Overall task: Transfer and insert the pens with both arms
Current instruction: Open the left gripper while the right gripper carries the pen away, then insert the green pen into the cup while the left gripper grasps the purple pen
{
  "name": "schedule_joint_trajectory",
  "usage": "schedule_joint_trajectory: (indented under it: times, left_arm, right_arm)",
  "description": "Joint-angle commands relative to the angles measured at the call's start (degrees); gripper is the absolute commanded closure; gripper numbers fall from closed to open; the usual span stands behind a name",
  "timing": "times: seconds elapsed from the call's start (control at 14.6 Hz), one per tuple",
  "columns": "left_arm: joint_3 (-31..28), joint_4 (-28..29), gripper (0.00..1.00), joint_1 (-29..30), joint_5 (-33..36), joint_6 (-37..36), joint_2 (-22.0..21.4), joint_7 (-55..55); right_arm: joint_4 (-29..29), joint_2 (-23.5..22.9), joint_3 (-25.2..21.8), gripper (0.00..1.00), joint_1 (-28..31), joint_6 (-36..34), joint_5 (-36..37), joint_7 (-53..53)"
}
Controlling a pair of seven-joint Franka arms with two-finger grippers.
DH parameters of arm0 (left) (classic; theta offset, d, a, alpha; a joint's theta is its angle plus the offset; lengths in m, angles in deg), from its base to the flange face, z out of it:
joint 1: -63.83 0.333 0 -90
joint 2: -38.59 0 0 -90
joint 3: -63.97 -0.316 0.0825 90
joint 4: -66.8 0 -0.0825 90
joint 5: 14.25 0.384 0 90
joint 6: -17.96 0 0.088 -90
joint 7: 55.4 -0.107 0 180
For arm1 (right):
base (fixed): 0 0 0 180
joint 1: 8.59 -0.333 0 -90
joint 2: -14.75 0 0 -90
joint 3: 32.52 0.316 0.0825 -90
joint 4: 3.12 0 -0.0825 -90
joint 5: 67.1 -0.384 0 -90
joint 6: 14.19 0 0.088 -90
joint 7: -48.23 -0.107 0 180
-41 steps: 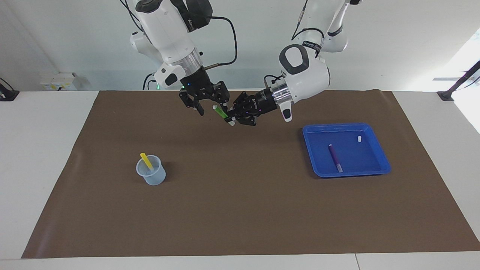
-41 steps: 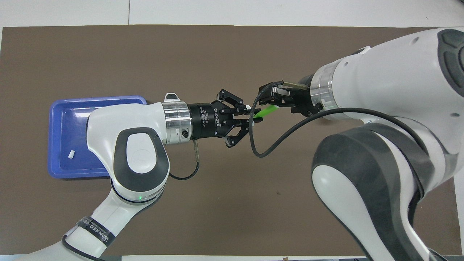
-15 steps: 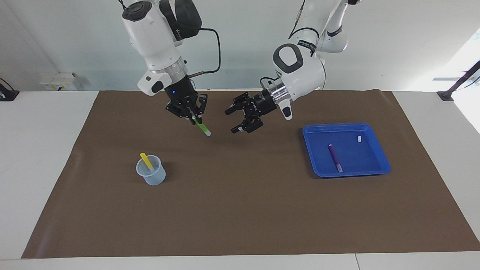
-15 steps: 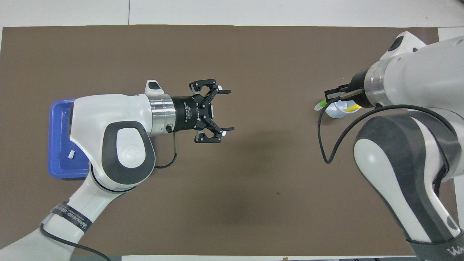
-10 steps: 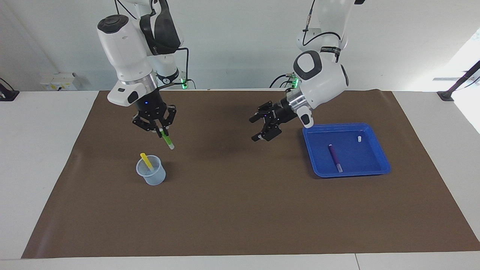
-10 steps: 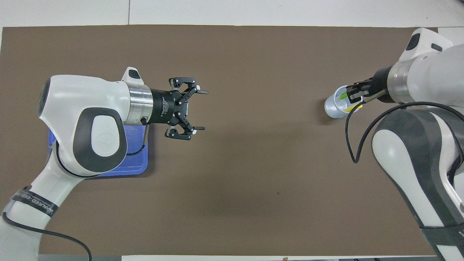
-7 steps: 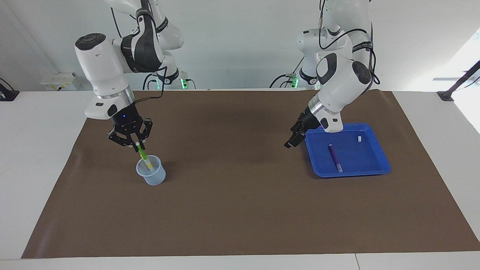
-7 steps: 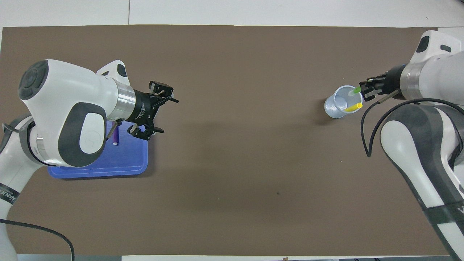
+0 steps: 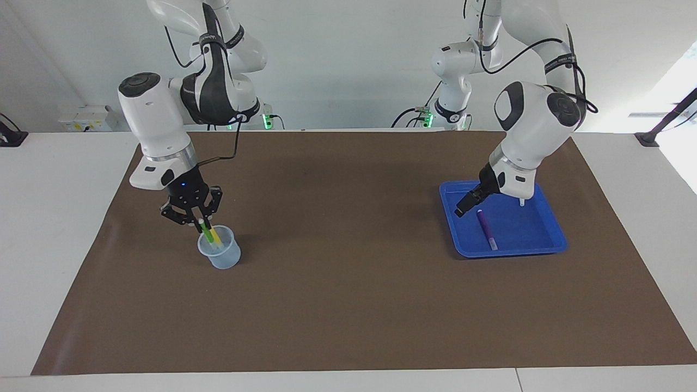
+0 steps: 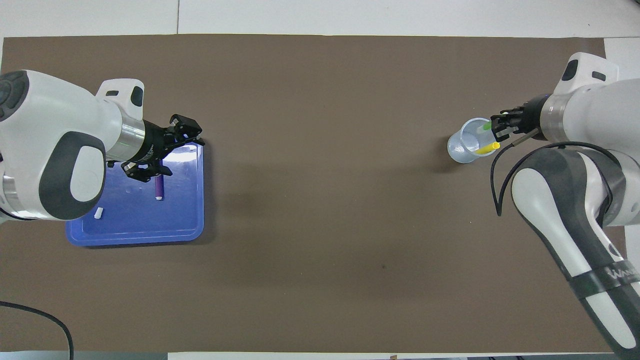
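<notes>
My right gripper [image 9: 198, 220] [image 10: 496, 128] is shut on the green pen [image 9: 206, 232] [image 10: 484, 127]. The pen's lower end is inside the clear plastic cup [image 9: 222, 256] [image 10: 462, 145], at the right arm's end of the table. A yellow pen [image 9: 216, 236] [image 10: 488, 148] leans in the same cup. The purple pen [image 9: 486, 228] [image 10: 159, 188] lies flat in the blue tray [image 9: 554, 226] [image 10: 135, 235]. My left gripper [image 9: 462, 209] [image 10: 181, 159] hangs open over the tray, above the purple pen's end that is farther from the robots, and holds nothing.
A tiny white stub [image 9: 521, 201] [image 10: 98, 213] lies in the tray, apart from the purple pen. A brown mat [image 9: 348, 305] covers the table. The bases of my own two white arms, with green lights, stand by the wall.
My right gripper carried the green pen over to the cup and lowered its tip inside. My left gripper opened and swung from mid-table to above the tray and the purple pen.
</notes>
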Motion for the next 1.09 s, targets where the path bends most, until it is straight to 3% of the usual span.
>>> schedule_joint_trajectory:
  times: [0.0,0.68,1.03]
  left_arm:
    - [0.40,0.82,0.00,1.83,5.46,2.60,1.78,-11.54]
    - [0.40,7.59,0.03,1.22,13.39,10.96,7.76,-21.60]
    - [0.40,8.21,0.16,1.22,13.39,14.13,9.78,-21.60]
  right_arm:
    - [0.79,-0.90,0.74,1.00,2.73,2.01,-0.25,0.96]
    - [4.66,-1.96,0.74,1.00,3.26,9.23,-0.43,0.09]
    - [5.89,-1.61,0.74,1.00,3.79,9.23,-5.61,-0.62]
